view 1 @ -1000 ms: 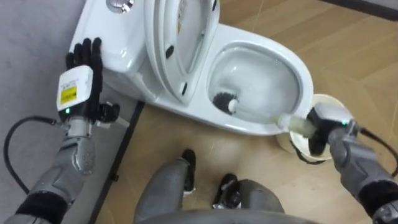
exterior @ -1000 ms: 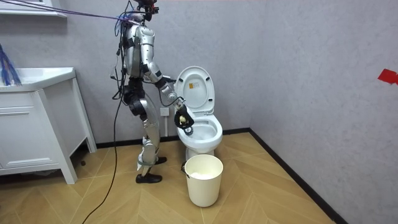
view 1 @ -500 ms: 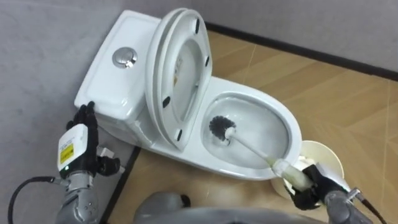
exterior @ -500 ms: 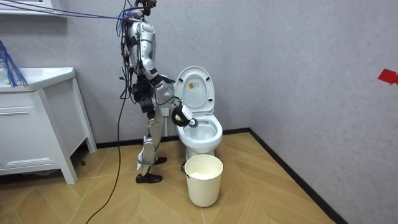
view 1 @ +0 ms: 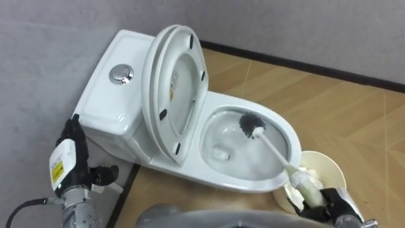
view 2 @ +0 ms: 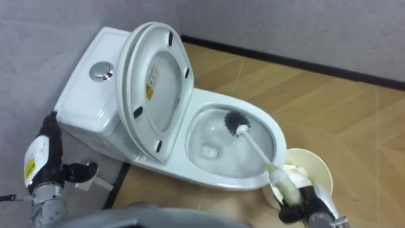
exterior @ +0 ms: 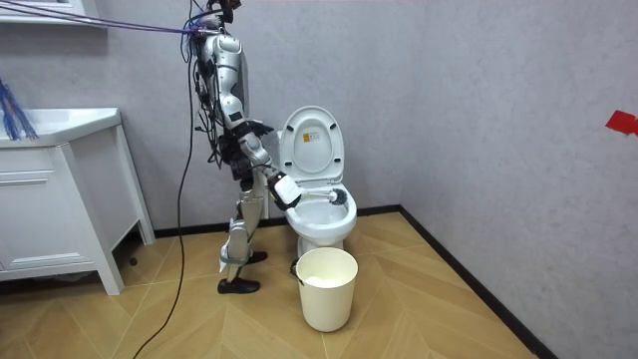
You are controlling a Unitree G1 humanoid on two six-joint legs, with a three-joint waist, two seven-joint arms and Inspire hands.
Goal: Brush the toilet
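Note:
A white toilet point(view 1: 126, 95) stands with its lid and seat point(view 1: 171, 95) tipped up against the tank. A brush's dark bristle head point(view 1: 251, 125) rests inside the bowl point(view 1: 221, 183), high on the far wall. Its white handle point(view 1: 278, 155) slants down to my right hand point(view 1: 330, 202) at the lower right, which is shut on the grip. My left hand point(view 1: 68, 158) hangs at the lower left beside the tank, fingers straight, holding nothing. In the room view I stand at the toilet point(exterior: 321, 204) on the room view's left side of it.
A cream waste bin point(view 1: 319, 168) stands on the wooden floor just right of the bowl, under my right hand; in the room view the bin point(exterior: 326, 287) is in front of the toilet. A white vanity cabinet point(exterior: 50, 209) stands further off. A grey wall is behind the tank.
The brush head has swept from the bowl's near left side across to its far wall. My right hand now sits lower in the eye view, which has itself shifted.

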